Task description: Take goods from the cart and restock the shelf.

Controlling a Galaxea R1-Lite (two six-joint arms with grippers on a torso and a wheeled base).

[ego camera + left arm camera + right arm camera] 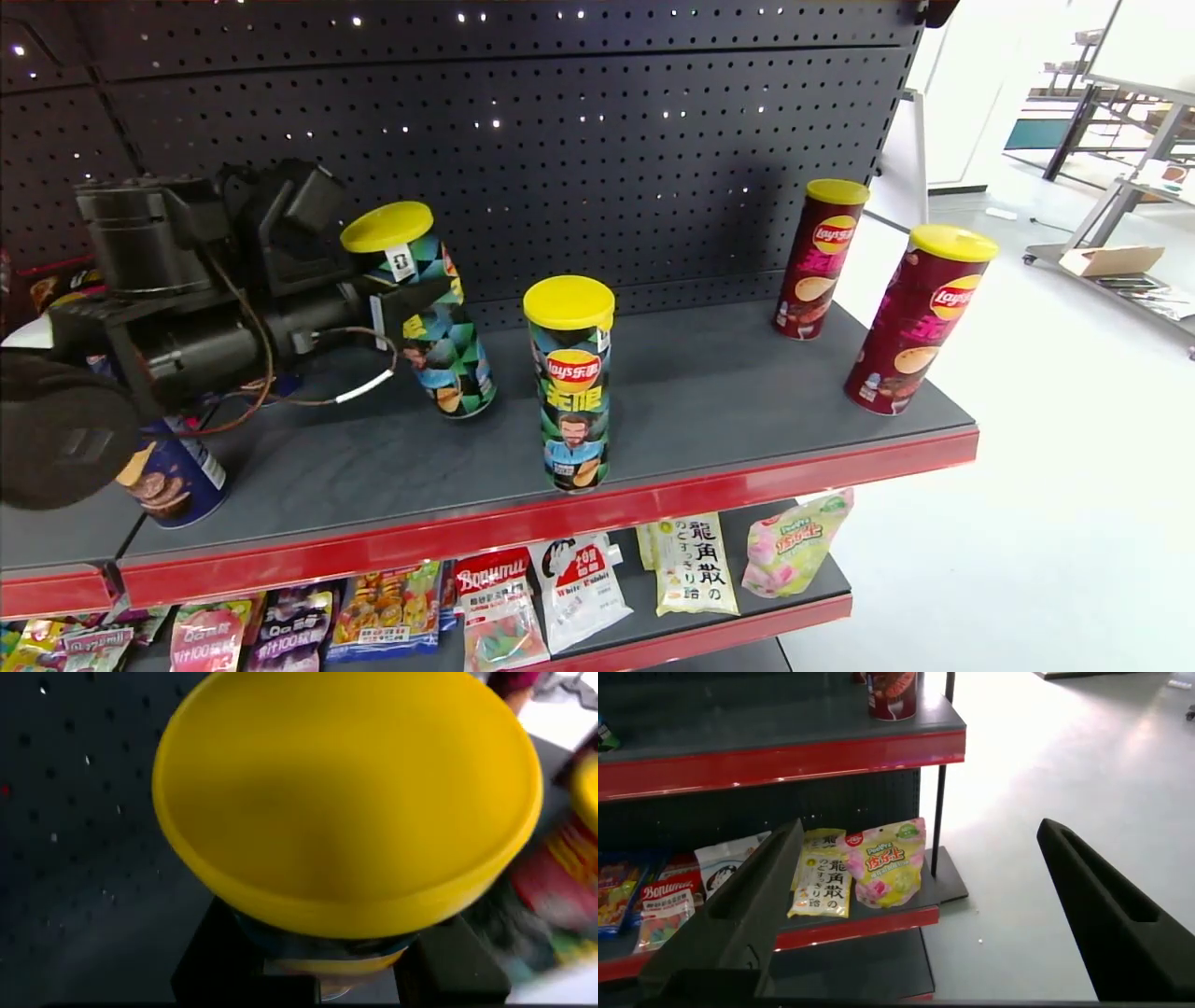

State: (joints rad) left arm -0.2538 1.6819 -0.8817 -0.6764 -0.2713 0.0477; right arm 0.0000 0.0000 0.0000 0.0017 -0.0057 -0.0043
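nearby: front-edge can [569,392], two maroon cans [920,322]

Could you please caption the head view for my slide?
Left gripper grips a tilted yellow-lidded can at the grey shelf.

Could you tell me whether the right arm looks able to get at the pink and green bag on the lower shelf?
Probably yes: the right end effector is open and faces the pink and green bag, which leans at the front of the lower shelf with nothing between them.

Yellow-lidded chip can [453,359], blue-green patterned, tilted, toward the back of the grey shelf [709,392]
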